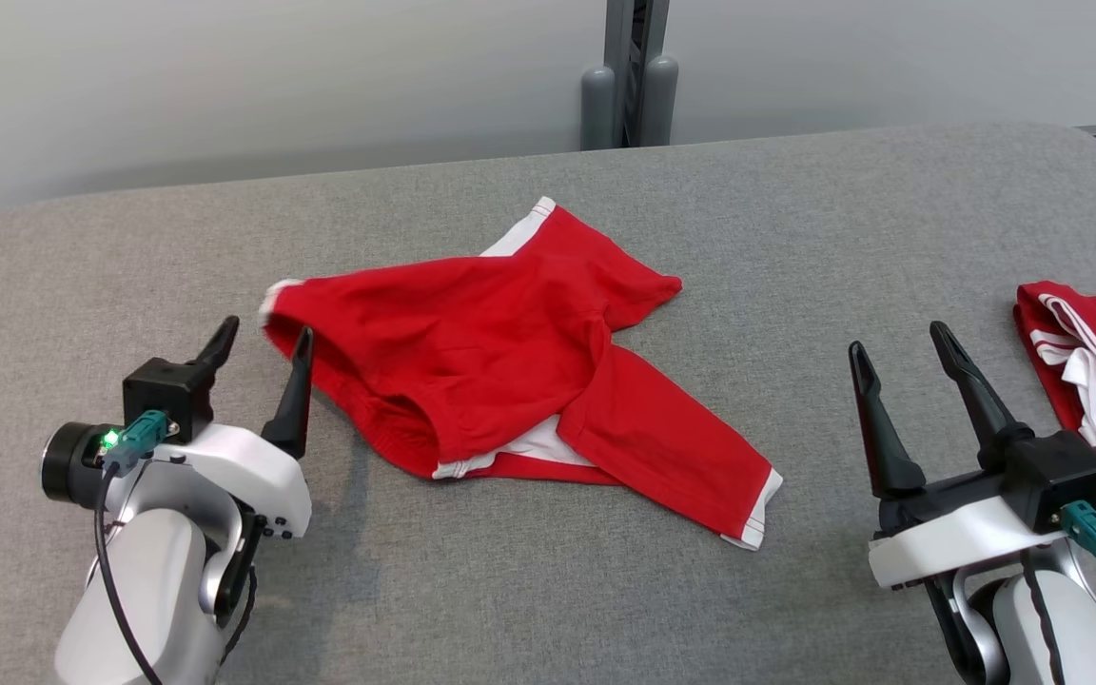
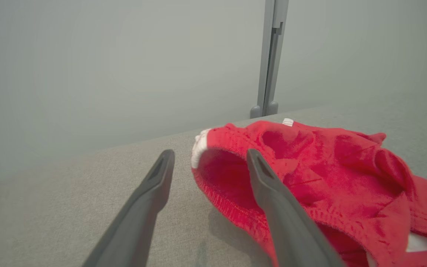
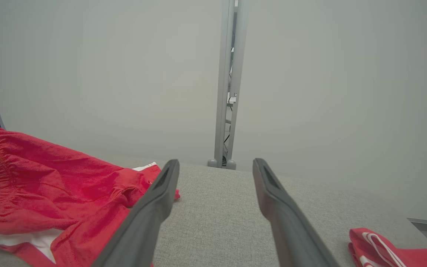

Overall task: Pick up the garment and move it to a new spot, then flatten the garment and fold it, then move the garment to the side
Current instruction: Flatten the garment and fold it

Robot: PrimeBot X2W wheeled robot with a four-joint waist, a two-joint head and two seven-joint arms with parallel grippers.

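Head view: red garment (image 1: 510,371), shorts with white trim, lies crumpled mid-table (image 1: 795,238), one leg flopped toward the near right, waistband bunched at the left. Not flat, not folded. Left gripper (image 1: 266,329) sits at the waistband corner, fingers spread wide, inner finger (image 1: 296,390) touching or just beside the cloth, nothing clamped. Right gripper (image 1: 896,338) is well apart to the right, fingers spread, empty, over bare table. Second red garment (image 1: 1095,352) lies at the right edge, near the right gripper. Judged step: flattening about to start. Next move likely needs the left to pinch the waistband corner, the right to reach in for the loose leg hem, then pull apart.
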